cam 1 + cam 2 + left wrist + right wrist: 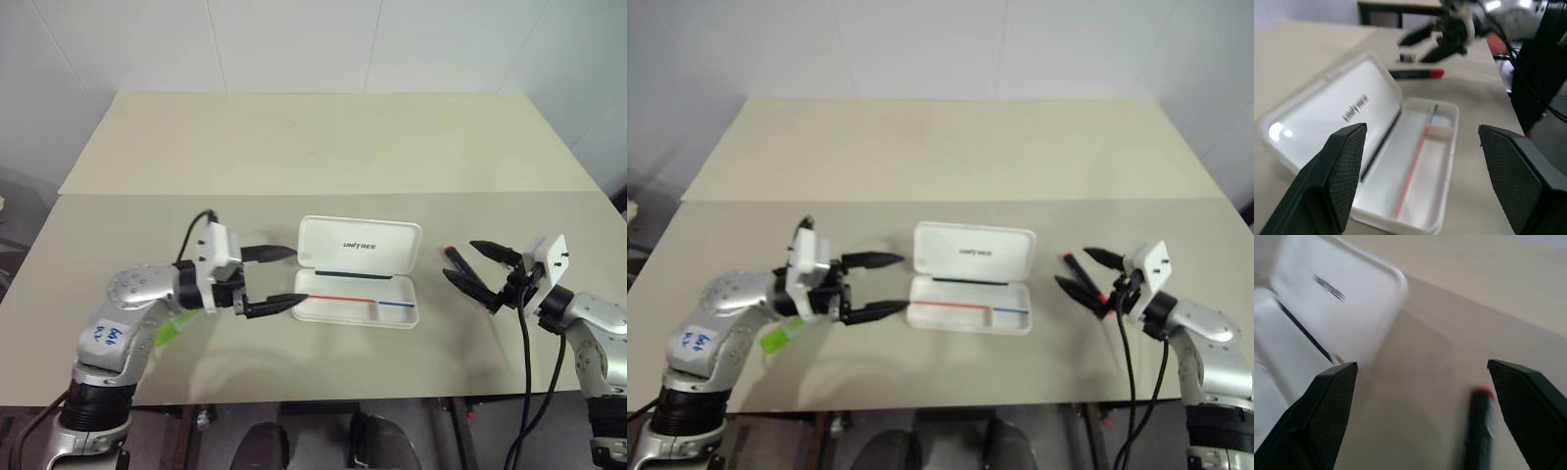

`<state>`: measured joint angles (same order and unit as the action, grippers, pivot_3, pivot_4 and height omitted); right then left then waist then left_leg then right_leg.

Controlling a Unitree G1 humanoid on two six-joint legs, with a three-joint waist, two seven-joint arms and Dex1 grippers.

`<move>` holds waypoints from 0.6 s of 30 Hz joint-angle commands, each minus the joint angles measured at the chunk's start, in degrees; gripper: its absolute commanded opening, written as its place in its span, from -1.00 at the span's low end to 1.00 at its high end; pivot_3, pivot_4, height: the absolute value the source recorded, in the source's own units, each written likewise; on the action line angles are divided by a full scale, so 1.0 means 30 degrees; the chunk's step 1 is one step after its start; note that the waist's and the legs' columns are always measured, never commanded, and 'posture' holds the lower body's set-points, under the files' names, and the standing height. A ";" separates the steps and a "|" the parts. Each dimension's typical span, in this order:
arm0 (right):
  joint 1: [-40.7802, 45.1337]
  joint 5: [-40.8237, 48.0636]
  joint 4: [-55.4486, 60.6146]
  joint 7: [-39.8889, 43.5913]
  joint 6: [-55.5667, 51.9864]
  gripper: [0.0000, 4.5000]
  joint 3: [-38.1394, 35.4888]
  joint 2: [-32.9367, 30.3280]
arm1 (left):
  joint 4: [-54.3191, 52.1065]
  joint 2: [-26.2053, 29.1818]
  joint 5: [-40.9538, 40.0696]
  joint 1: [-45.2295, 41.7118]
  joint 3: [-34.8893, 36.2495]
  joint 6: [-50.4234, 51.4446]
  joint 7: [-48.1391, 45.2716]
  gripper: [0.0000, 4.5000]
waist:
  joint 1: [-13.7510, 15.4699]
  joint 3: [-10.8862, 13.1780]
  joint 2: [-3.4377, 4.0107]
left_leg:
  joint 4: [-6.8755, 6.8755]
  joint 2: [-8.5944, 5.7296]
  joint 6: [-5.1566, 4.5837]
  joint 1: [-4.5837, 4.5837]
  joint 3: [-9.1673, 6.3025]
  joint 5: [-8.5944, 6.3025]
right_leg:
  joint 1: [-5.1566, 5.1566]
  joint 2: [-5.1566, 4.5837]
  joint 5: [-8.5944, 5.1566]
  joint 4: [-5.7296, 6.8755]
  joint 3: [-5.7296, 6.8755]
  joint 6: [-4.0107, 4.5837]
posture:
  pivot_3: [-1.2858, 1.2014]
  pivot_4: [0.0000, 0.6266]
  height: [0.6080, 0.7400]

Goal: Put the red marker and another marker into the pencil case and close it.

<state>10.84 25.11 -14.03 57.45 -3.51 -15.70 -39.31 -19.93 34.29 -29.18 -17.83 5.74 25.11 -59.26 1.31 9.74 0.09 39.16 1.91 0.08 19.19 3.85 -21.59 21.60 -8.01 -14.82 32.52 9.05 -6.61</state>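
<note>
The white pencil case (358, 245) lies open in the middle of the table, its lid tipped back and its tray (392, 315) facing me, with a thin red-and-blue stripe inside. My left gripper (284, 277) is open just left of the tray, pointing level at it. The lime-green marker (168, 331) lies on the table under my left forearm, partly hidden. The red marker (1073, 260) lies to the right of the case. My right gripper (478, 266) is open over its near end. In the right wrist view the marker (1476, 431) lies between the fingers.
Two beige tabletops meet at a seam (323, 193) behind the case, with a white wall beyond. The front table edge (323, 399) runs close under both arms. A black cable (524, 352) hangs off my right wrist.
</note>
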 commanded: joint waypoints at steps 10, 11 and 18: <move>0.2830 -0.1948 -0.6989 0.1213 0.2799 1.00 0.0424 -0.0183 | -0.1935 0.3733 -0.2834 0.1149 0.2657 0.1299 -0.0908 0.74 | -0.0096 0.0004 0.0009 | -0.0011 0.0001 0.0004 0.0001 0.0000 0.0001 | 0.0001 0.0001 -0.0001 -0.0007 -0.0001 0.0000 | 0.03 -0.52 1.00; 0.2886 -0.2050 -0.7329 0.1195 0.2940 1.00 0.0515 -0.0124 | -0.1920 0.3864 -0.2865 0.1200 0.2758 0.1272 -0.0861 0.74 | -0.0088 0.0003 0.0008 | -0.0011 0.0001 0.0004 0.0003 -0.0001 0.0001 | 0.0001 0.0000 0.0000 -0.0009 -0.0001 -0.0001 | 0.03 -0.52 1.00; 0.2908 -0.2087 -0.7724 0.1238 0.3095 0.26 0.0735 0.0446 | -0.1874 0.4283 -0.3023 0.1276 0.3073 0.1230 -0.0630 0.76 | -0.0166 0.0004 0.0006 | -0.0009 0.0011 0.0019 -0.0002 0.0002 0.0006 | 0.0000 0.0010 -0.0001 -0.0008 -0.0006 0.0000 | 0.03 -0.52 1.00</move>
<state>19.56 18.96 -37.41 60.57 5.07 -13.72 -38.44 -24.08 46.16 -36.82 -14.19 13.08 29.12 -61.41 0.81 9.75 0.10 39.13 1.96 0.15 19.18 3.86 -21.58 21.60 -7.96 -14.82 32.50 9.03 -6.61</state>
